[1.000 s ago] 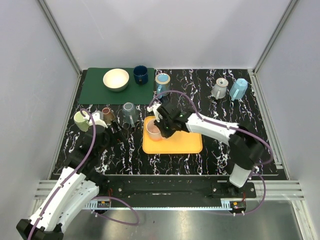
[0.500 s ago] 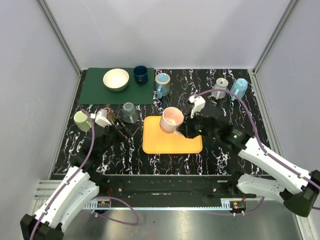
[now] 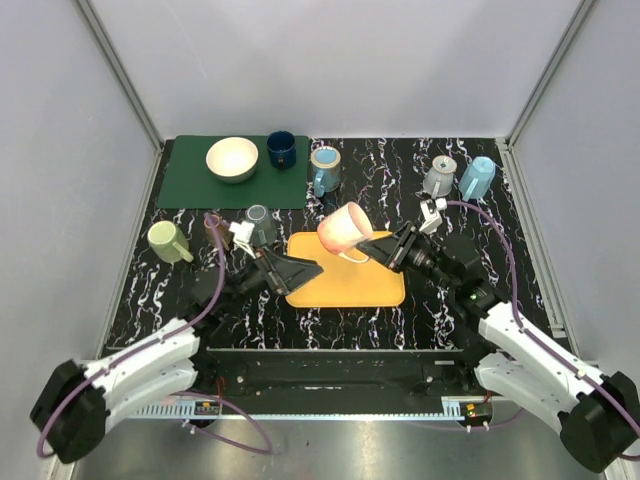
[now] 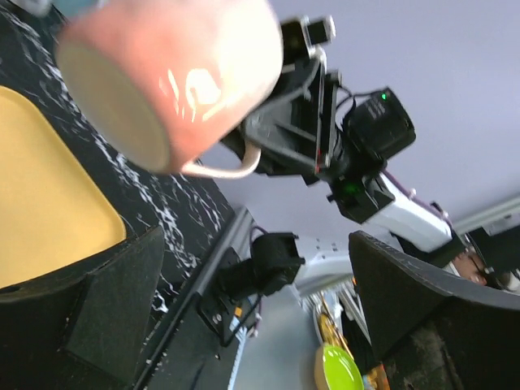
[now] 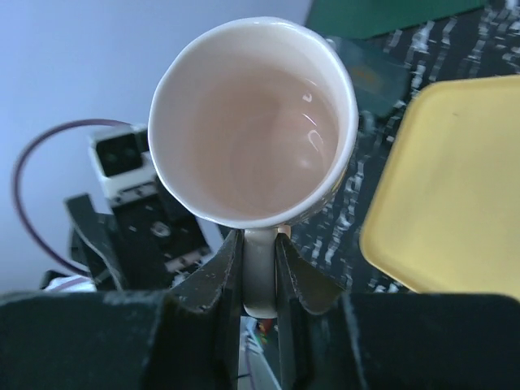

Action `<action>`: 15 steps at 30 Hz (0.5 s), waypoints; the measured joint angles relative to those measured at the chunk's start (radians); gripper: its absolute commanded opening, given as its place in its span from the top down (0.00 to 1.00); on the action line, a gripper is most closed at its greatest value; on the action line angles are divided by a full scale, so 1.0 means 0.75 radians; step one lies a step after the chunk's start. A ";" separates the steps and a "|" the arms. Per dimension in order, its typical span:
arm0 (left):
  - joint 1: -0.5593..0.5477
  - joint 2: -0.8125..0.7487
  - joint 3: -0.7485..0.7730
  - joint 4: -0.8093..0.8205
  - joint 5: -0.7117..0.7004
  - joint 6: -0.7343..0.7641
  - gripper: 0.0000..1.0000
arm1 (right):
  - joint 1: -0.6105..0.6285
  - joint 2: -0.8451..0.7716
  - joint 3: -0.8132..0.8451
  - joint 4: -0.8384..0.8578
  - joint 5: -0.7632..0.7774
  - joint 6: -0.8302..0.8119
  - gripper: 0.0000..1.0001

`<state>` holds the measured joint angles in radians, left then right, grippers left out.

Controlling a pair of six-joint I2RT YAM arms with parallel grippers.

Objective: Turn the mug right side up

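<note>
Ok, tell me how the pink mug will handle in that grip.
The mug looks glazed and glossy, so probably slippery and rigid. The right hand pinches only its handle, so it may swing. Likely breakable if dropped on the tray.

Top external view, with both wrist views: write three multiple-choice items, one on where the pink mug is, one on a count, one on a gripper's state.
1. Where is the pink mug?
A lying on the table top
B in the air over the yellow tray
C tucked under the left arm

2. How many things rest on the green mat?
A one
B two
C four

3. How is the left gripper?
A open and empty
B shut on the mug's rim
C shut on the tray's edge

Key:
1 B, the right gripper clamps its handle and its base hangs clear of the tray.
2 B, a cream bowl and a dark blue mug.
3 A, its fingers stand wide apart with nothing between them.
</note>
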<state>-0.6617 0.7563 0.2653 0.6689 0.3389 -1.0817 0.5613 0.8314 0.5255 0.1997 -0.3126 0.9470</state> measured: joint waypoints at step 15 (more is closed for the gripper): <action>-0.146 0.486 0.173 0.419 0.003 -0.020 0.07 | -0.001 0.055 -0.018 0.472 -0.103 0.242 1.00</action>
<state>-0.7712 1.1206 0.3954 0.9833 0.3408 -1.0966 0.5610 0.8730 0.5121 0.5537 -0.3901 1.1286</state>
